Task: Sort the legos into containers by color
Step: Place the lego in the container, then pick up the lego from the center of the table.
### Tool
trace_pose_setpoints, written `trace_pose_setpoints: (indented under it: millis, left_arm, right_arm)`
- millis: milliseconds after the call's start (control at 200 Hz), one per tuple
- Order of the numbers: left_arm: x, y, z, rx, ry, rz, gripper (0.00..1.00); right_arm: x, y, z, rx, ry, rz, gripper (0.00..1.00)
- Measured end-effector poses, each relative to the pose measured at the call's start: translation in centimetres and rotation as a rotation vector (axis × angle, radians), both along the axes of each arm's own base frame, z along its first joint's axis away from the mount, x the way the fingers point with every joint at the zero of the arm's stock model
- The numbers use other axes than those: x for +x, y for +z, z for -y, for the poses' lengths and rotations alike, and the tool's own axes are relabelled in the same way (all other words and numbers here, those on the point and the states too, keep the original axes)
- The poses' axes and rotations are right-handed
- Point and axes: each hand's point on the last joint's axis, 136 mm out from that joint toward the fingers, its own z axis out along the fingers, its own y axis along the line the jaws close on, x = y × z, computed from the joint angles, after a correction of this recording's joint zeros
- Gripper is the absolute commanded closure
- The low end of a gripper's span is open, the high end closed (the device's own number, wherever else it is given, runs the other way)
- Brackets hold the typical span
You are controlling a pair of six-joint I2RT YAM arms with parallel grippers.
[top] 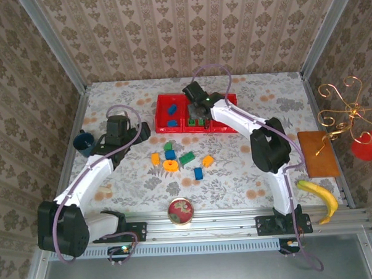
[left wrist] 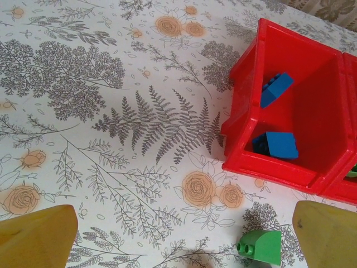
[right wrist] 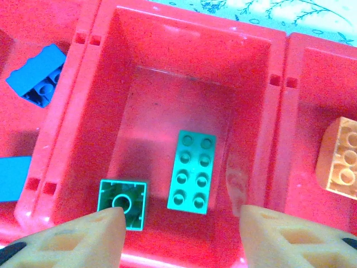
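Observation:
My right gripper [right wrist: 178, 234] hangs open over the middle compartment of the red tray [right wrist: 167, 22]. Below it lie a flat green lego [right wrist: 192, 171] and an upturned green lego [right wrist: 122, 204], with nothing between the fingers [right wrist: 83, 240]. Two blue legos [right wrist: 36, 75] lie in the left compartment and an orange lego [right wrist: 339, 158] in the right one. My left gripper [left wrist: 181, 240] is open above bare table by the tray's [left wrist: 268, 170] left end, near a loose green lego [left wrist: 261, 245]. Several legos [top: 187, 157] and an orange ring [top: 170, 166] lie in front of the tray [top: 159, 125].
A dark blue cup [top: 83, 142] stands at the left by the left arm. A round red-rimmed dish [top: 180, 211] sits at the near edge. On the right are a wooden board [top: 317, 153], a banana [top: 321, 197] and a gold wire stand [top: 342, 111].

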Motion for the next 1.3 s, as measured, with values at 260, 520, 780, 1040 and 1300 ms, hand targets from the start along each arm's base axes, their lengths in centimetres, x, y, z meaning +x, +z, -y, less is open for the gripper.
trace_pose_setpoints:
  millis: [260, 520, 780, 1040, 1300]
  left_arm:
    - [-0.1, -0.2, 0.0, 0.0, -0.002, -0.006, 0.0]
    - [-0.8, -1.0, -0.1, 0.004, -0.005, -0.03, 0.01]
    - [-2.4, -2.9, 0.1, 0.01, -0.023, -0.098, 0.04]
    - [-4.9, -4.8, 2.5, 0.052, -0.098, -0.171, 0.09]
    - [-6.8, -7.0, 3.8, 0.081, -0.13, -0.243, 0.14]
  right_arm:
    - [-3.6, 1.6, 0.5, 0.017, 0.006, -0.003, 0.32]
    - [-8.2, 1.6, 1.1, 0.025, 0.013, -0.031, 0.22]
    - [-12.2, 0.7, 3.5, 0.032, -0.031, -0.057, 0.1]
    - [-14.3, -0.1, 6.1, 0.012, -0.095, -0.058, 0.0]
    - [-14.7, 0.6, 7.6, -0.001, -0.144, -0.02, 0.0]
